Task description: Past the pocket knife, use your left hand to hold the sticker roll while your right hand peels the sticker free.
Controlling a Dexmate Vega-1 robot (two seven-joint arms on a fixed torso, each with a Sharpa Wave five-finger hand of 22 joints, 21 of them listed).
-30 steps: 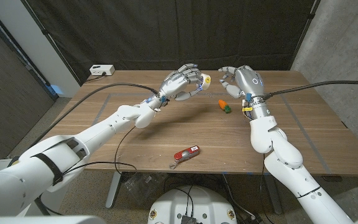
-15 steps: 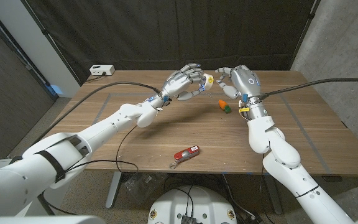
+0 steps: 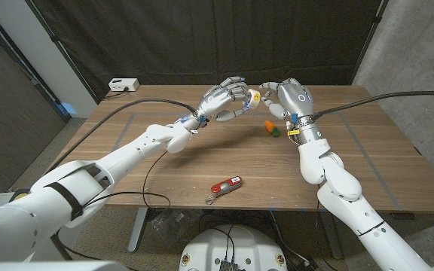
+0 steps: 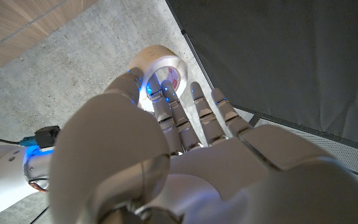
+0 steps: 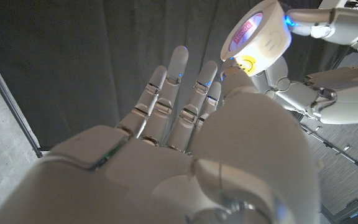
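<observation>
In the head view the sticker roll (image 3: 254,95) was visible between the left hand (image 3: 223,100) and the right hand (image 3: 286,96), held in the left hand's fingers. The print on the roll's core was blurred. The small orange-and-green thing (image 3: 271,128) was a toy carrot.

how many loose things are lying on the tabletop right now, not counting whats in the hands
2: a red pocket knife near the table's front edge, and a small orange and green object farther back, below the right hand. The arms may hide others.
</observation>
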